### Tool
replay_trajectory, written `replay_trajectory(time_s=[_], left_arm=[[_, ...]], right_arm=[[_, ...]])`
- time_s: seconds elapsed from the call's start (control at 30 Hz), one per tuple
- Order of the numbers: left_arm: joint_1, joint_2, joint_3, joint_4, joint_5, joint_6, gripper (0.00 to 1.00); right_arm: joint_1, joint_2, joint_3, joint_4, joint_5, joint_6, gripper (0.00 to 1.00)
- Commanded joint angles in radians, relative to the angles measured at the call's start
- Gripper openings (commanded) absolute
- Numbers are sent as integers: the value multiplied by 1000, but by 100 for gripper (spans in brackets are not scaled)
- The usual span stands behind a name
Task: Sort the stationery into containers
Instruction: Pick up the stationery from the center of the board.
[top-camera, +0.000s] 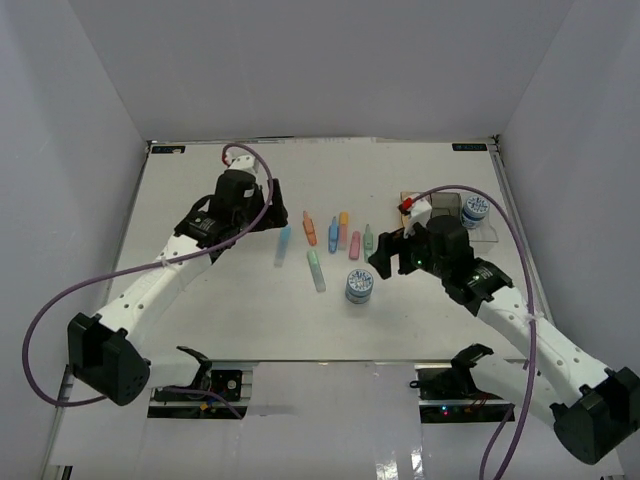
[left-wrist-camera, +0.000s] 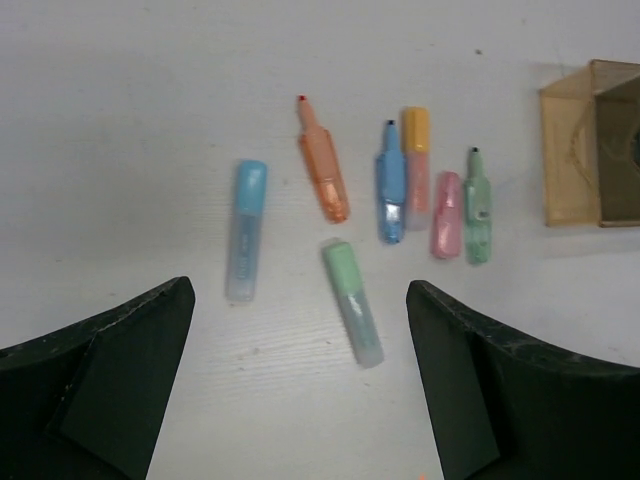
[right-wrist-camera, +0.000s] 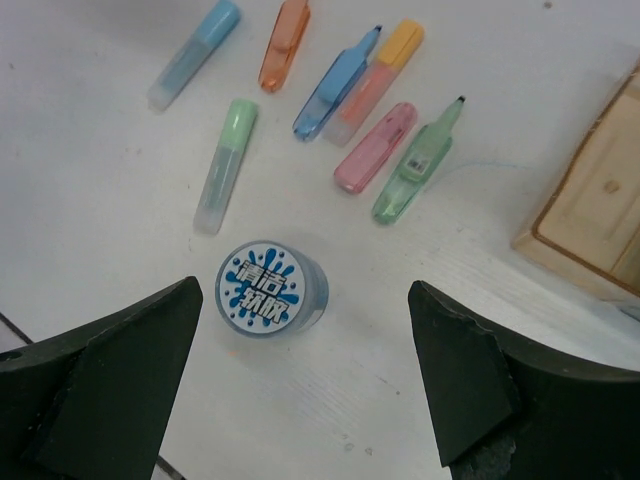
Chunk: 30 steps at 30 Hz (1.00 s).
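White tabletop (top-camera: 250, 320): right gripper (top-camera: 382, 255), spread and empty, hovers by a round patterned tub (right-wrist-camera: 272, 288) near the scattered markers (left-wrist-camera: 391, 195); left gripper (left-wrist-camera: 300, 297) gapes empty too. Light, rigid, probably slick, the tub wants pinching across its sides.

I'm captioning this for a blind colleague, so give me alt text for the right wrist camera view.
A round blue-and-white tub stands on the white table, framed by the open right pincer. Beyond it lie seven pastel markers, with an amber bin at the right edge.
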Motion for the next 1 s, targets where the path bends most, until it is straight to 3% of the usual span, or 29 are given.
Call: replay_trajectory(time_s=[0.0,0.2,0.3,0.63,0.83,0.97], left_arm=[[125,-95,-103,9,18,57,98],[316,-235,-329,90,75,97,98],[354,-276,-421,143,116,100,98],[357,-292,-443,141,109,115,98],[356,-295,-444,138,109,119,98],[356,-292,-446,137,112,120,98]], right_arm=[[141,69,41,-17,138,-33,90],[295,253,76,-31,267,-33,90],[332,325,87,-37,301,-31,90],[361,461,95,-2,311,-17,90],[364,496,93,20,308,-10,100],[366,495,88,34,308,-11,81]])
